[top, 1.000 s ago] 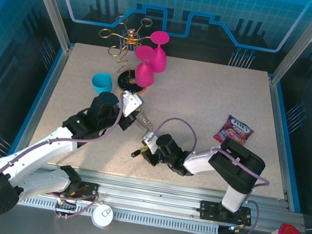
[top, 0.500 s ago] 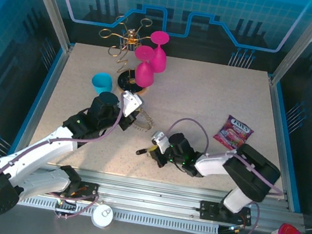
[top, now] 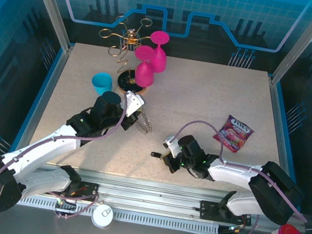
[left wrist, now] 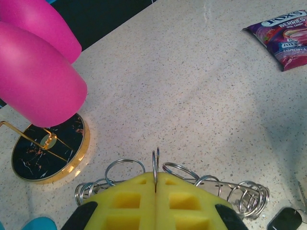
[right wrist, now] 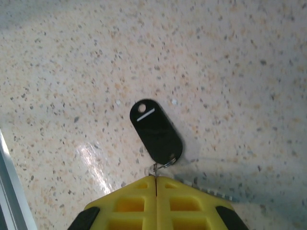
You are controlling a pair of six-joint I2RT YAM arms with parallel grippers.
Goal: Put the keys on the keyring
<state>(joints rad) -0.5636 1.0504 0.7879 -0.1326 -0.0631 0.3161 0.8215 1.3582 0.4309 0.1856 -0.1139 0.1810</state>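
Pinching one silvery link of the keyring (left wrist: 125,166), the left gripper (left wrist: 156,179) has its yellow fingers (left wrist: 127,199) squeezed together, other links fanning out either side of the tips. Right gripper (right wrist: 156,181) is clamped on the keys (right wrist: 156,130) by their tiny wire loop, black head lying on the speckled table (right wrist: 240,72) just ahead of it.

A gold wire rack (top: 120,35) on a round dark base (top: 127,81) stands toward the back left of the speckled surface (top: 207,95), with two pink goblets (top: 145,74) close against it. A teal cup (top: 102,82) sits just left of the base. A purple candy packet (top: 234,132) lies well apart, toward the right.
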